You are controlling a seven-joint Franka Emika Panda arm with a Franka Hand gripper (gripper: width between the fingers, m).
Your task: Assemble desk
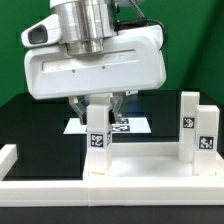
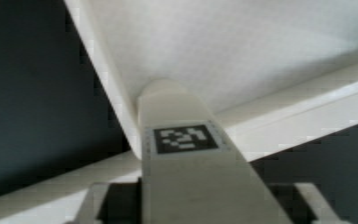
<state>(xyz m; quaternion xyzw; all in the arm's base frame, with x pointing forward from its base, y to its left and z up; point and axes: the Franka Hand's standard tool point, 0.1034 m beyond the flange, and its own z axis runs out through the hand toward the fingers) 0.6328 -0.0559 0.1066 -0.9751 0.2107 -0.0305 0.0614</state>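
gripper (image 1: 98, 103): above the tabletop, fingers (image 1: 80, 106) pinching a leg from both sides
held leg (image 1: 97, 135): upright, tag facing camera, its base at the tabletop's near rim, centre of the exterior view
tabletop (image 1: 140, 166): white, raised rim, lying flat on the black desk (image 1: 25, 120), near side
other legs (image 1: 196, 130): two upright at the tabletop's right end in the exterior view
marker board (image 1: 135, 126): flat, far behind the held leg
rail (image 1: 8, 156): low white piece, exterior view's left
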